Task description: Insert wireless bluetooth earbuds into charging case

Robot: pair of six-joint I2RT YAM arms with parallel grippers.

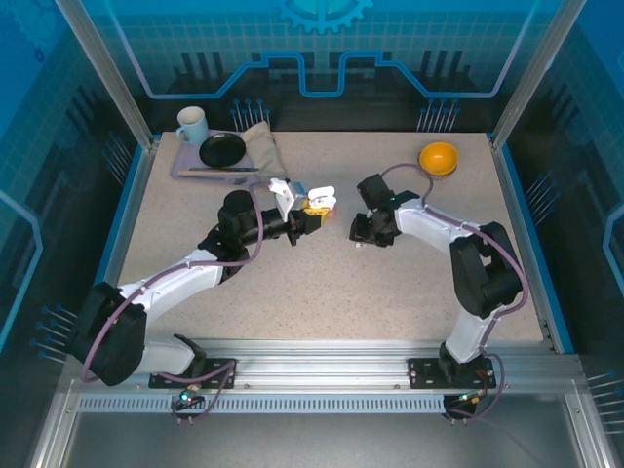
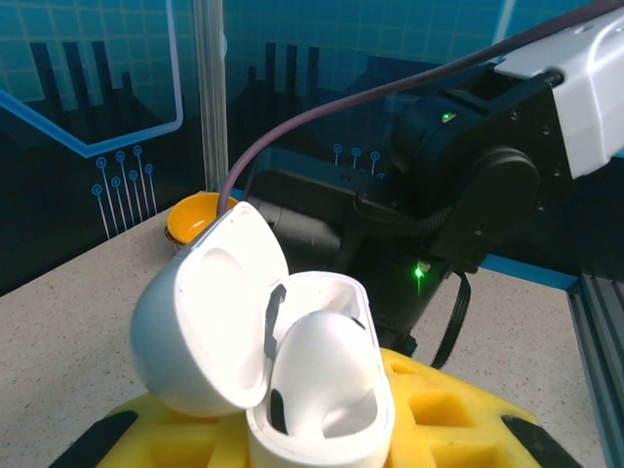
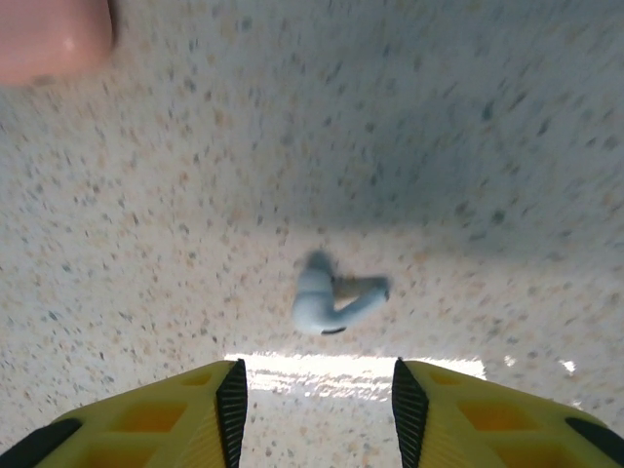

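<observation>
The left hand (image 2: 314,434) is closed narrowly on a white charging case (image 2: 327,390), with its yellow, waffle-ribbed fingers (image 2: 444,414) pressing the base from both sides. The case is a glossy, rounded plastic shell. Its egg-shaped lid (image 2: 205,322) is swung open to the left on a hinge, showing smooth moulded hollows inside. Whether a bud sits in the base cannot be told. The right hand (image 3: 314,390) points down at the tabletop (image 3: 468,146), a matte, pale surface flecked with dark speckles. Its two yellow, black-edged fingers stand moderately apart with nothing between them. Just beyond their tips lies a white earbud (image 3: 327,302), small and smooth, with a rounded head and short stem. It lies on its side, untouched and slightly blurred. A salmon-pink rounded edge (image 3: 49,34) shows at that view's upper left corner, too cropped to name. From above, the two hands face each other near the tabletop's middle, close but apart, with bare surface between them and the near rail. An orange bowl (image 1: 438,158) sits toward the far right. A tray (image 1: 177,164) with a mug (image 1: 191,124), black plate (image 1: 222,149) and folded cloth (image 1: 261,146) sits far left. Both are well apart from the hands.
</observation>
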